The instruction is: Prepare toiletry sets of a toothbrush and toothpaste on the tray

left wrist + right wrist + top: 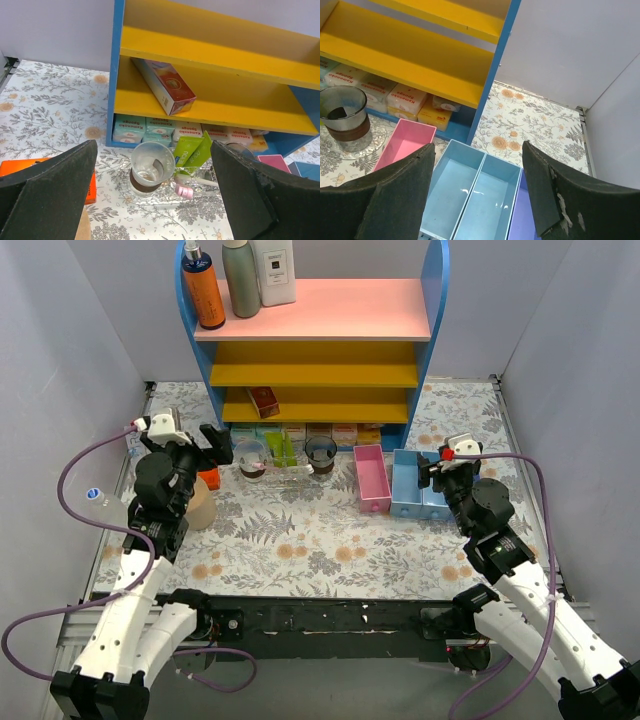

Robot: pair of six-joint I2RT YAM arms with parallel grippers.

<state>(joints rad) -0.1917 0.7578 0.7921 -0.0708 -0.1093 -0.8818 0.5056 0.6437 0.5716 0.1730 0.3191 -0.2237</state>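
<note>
- The tray (pixel 285 478) sits on the worktop by the shelf (pixel 318 375). It holds two cups (pixel 250 456), green toothpaste (pixel 192 150) and what looks like a toothbrush (pixel 200 179).
- The pink bin (pixel 371 480) and blue bin (pixel 415 488) look empty, so the job seems nearly done.
- The left gripper (pixel 152 192) and right gripper (pixel 477 195) have fingers spread wide, holding nothing.

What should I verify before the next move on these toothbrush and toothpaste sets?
1. Open, empty left hand: ok.
2. Open, empty right hand: ok.
3. Upright left cup and right cup on the tray: ok.
4. Two green tubes standing between the cups: ok.
5. One brush per set: cannot tell. Only one white toothbrush shows, lying beside the tubes.
6. Stock left in the blue bin under the right hand: not ok. Both of its compartments in view are empty.
</note>
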